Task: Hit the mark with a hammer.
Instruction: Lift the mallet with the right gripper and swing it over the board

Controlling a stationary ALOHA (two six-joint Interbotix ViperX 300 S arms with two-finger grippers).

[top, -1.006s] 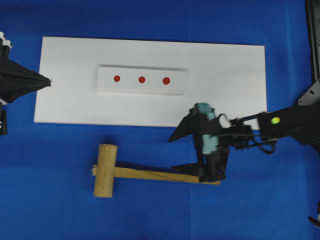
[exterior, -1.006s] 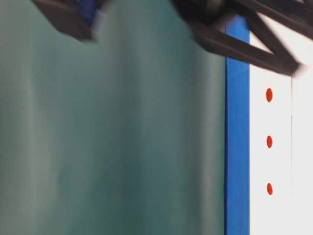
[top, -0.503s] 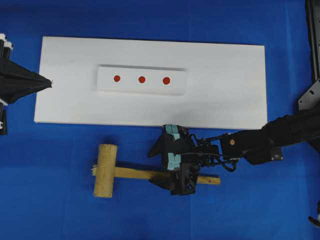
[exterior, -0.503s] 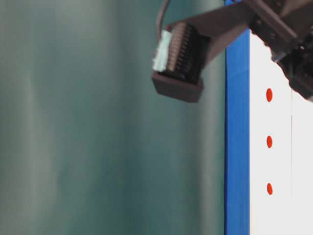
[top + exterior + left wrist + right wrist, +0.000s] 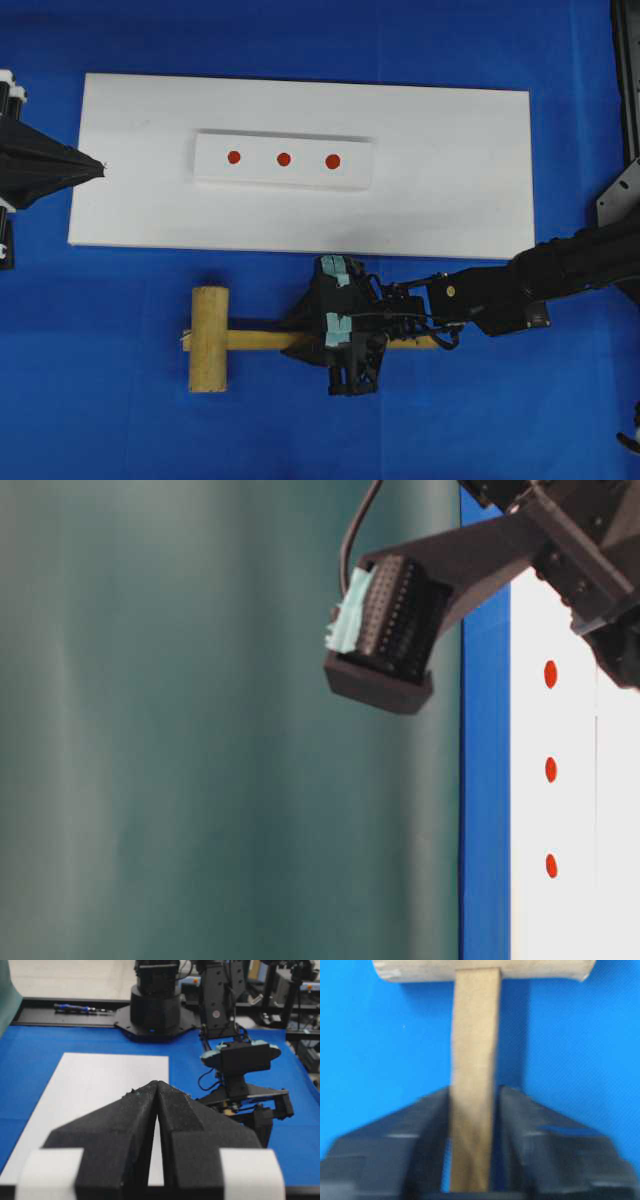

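1. Nearest the front edge of the desk [image 5: 100, 440], the hammer [image 5: 211, 339] lay flat on the blue cloth, head toward the left, handle running right.
2. The right gripper [image 5: 335, 338], a second earlier wide open above the handle's far end, had dropped and slid along toward the head; its fingers [image 5: 427, 1125] had closed against both sides of the handle [image 5: 474, 1060]. That probably meant the grasp was made and lifting came next.
3. Only the right wrist view showed the fingers pressing the wood; overhead, the gripper body hid the contact.
4. Farther back, the mark [image 5: 333, 161] sat rightmost of three red dots on the white strip [image 5: 355, 172], untouched.
5. At the left edge, the left gripper [image 5: 157, 1091] hung with fingers shut together, holding nothing.
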